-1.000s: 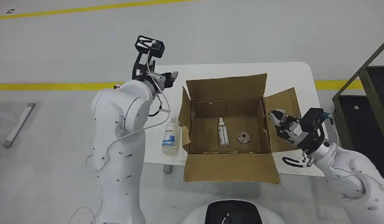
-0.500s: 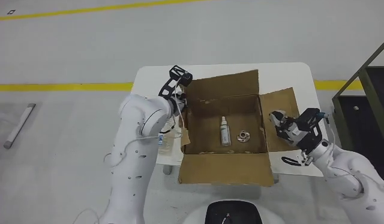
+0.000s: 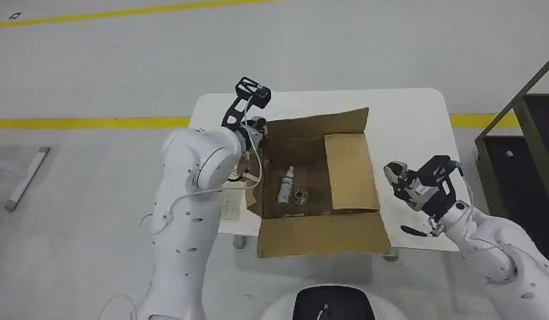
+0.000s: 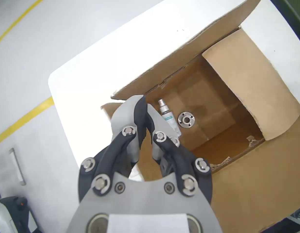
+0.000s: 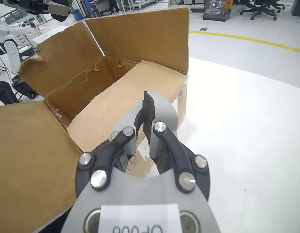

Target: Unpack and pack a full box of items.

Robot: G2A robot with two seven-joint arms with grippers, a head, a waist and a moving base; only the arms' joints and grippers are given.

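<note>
Cardboard box (image 3: 300, 153) stands on the white bench (image 3: 412, 110). You see its right flap (image 3: 350, 172) folded inward over the right part of the opening. The rear flap (image 3: 313, 124) stands up and the front flap (image 3: 322, 234) spreads outward. On the box floor, a small spray bottle (image 3: 285, 185) lies just beside a round metal flange (image 3: 300, 196). Your left claw (image 4: 141, 103) is pinched closed and empty, above the box's rear left corner. Your right claw (image 5: 147, 98) is likewise closed on nothing, over the bench just beside the box's right wall.
</note>
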